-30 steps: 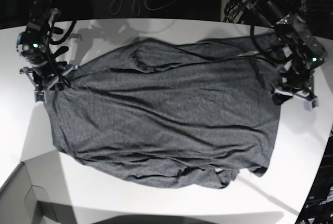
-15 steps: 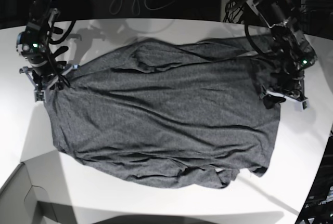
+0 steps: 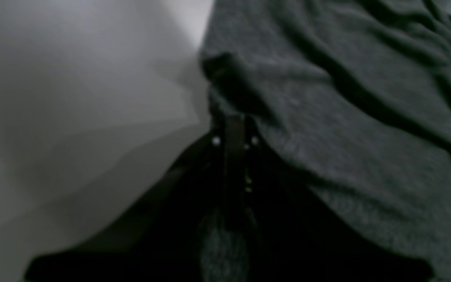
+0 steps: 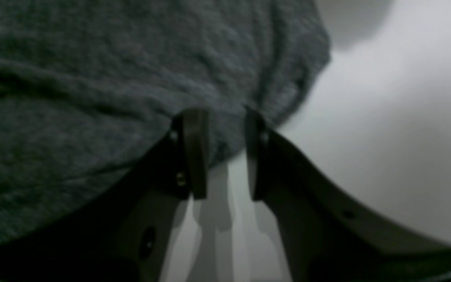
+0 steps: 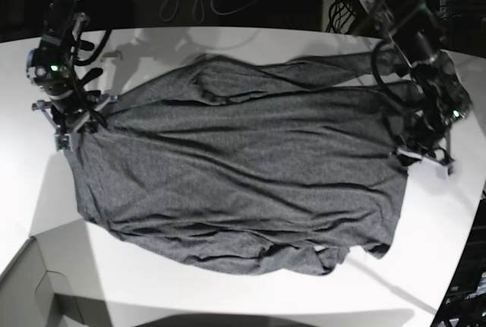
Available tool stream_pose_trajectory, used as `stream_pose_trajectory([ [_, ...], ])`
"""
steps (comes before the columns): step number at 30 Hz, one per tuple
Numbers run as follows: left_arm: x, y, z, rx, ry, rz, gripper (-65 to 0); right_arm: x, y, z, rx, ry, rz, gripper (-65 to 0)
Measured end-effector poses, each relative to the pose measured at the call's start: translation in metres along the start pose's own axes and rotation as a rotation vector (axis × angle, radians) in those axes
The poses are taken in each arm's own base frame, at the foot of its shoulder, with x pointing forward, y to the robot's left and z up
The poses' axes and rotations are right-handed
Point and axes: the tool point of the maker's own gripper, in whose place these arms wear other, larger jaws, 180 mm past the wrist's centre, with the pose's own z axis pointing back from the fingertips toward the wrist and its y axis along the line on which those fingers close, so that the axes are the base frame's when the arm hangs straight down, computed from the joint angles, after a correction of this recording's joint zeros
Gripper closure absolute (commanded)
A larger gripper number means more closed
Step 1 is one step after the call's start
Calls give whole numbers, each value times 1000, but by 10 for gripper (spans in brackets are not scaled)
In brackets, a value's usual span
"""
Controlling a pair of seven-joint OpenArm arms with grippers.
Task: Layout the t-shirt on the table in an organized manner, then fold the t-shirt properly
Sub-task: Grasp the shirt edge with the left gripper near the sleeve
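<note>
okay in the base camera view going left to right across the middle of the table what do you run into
Black right gripper at the shirt's edge → dark charcoal heather-grey knit t-shirt spread across the middle → black left gripper, shut on the shirt's opposite edge → bare strip of the smooth white table.

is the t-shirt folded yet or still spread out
Spread out, not folded: the t-shirt lies as one wrinkled layer across the table, bottom edge bunched.
</note>
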Motion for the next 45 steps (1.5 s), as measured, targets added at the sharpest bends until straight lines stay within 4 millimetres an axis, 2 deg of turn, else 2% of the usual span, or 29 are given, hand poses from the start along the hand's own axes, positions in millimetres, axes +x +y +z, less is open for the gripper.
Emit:
stream_pose_trajectory([
  [6,57,-10,-2,-18,-99,-6,-1,0,-1,0,-3,1,0,-165],
  [8,70,-14,-5,-29,-113,2,-1,-1,-2,0,-4,2,0,-165],
  [14,69,-16,-14,-10,-69,-25,-1,0,-1,0,-4,1,0,-165],
  [18,93,-25,-15,-12,-145,-47,-1,0,-1,0,-4,1,0,-165],
  [20,98,-27,-15,-14,-155,-52,-2,-1,-1,0,-4,2,0,-165],
  [26,91,-23,-15,-4,-135,-57,-23,-1,-1,0,-4,2,0,-165],
  [27,92,-22,-15,-3,-137,-57,-47,-1,-1,0,-3,2,0,-165],
  [33,94,-20,-13,-3,-146,-50,-281,-1,-1,0,-4,2,0,-165],
  [35,86,-17,-10,0,-100,-48,-337,-1,-1,0,-4,2,0,-165],
  [38,90,-2,12,12,-135,11,-398,5,-2,-1,-5,-11,-2,-168],
  [41,92,24,44,67,-160,18,-404,11,-4,-1,-9,-25,-5,-171],
  [44,72,23,65,36,-158,17,-404,10,-4,0,-13,-22,-3,-172],
  [45,58,17,67,13,-151,35,-404,13,-6,2,-18,-30,2,-172],
])
